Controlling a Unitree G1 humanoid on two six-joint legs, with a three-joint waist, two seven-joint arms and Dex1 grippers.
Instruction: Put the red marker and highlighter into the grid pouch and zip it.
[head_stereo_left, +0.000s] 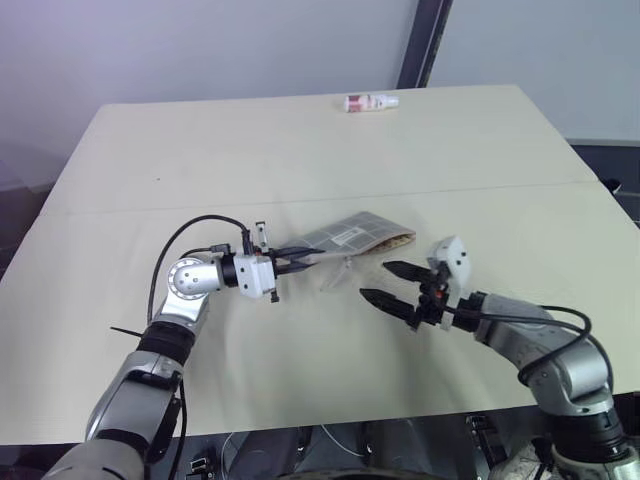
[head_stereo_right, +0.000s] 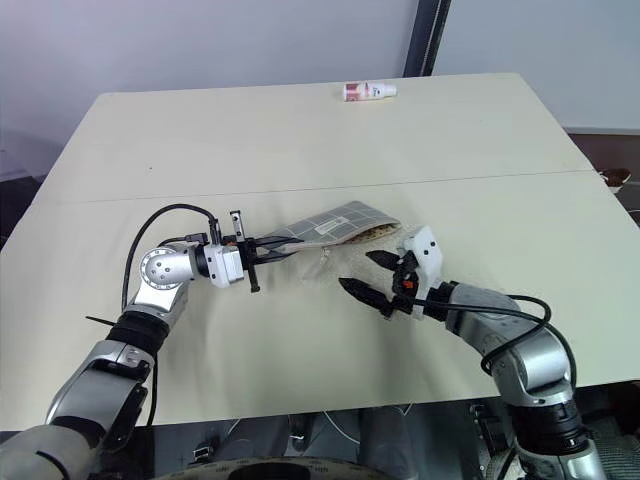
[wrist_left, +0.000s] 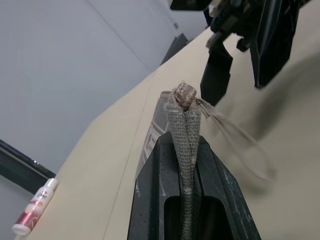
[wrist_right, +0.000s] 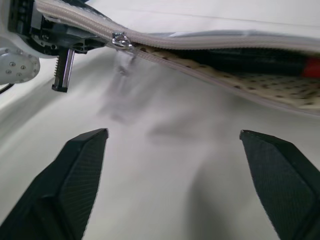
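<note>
Nearest: right gripper (head_stereo_right: 360, 272), black ribbed fingers wide apart, nothing between them, hovering just in front of the grid pouch (head_stereo_right: 340, 224), approx. at its open long edge.

Left gripper (head_stereo_left: 300, 262) shut tight on the pouch's end corner, fabric pinched flat between the jaws, pouch lifted a bit off the table (head_stereo_left: 300, 150) on that side.

Pouch: soft woven grey fabric w/ white grid and a white label patch, limp, light, sags when held by one end. Zipper not closed; small metal slider (wrist_right: 120, 41) near the left gripper, w/ a thin clear pull loop (head_stereo_left: 337, 272) hanging down, floppy and slippery.

Inside, seen through the opening: red marker (wrist_right: 312, 66), dark barrel, hard smooth plastic. Highlighter: cannot tell.

Best hold probably on the slider tab, not the loop.

Far edge of table: small white bottle (head_stereo_left: 371, 102), lying flat.
</note>
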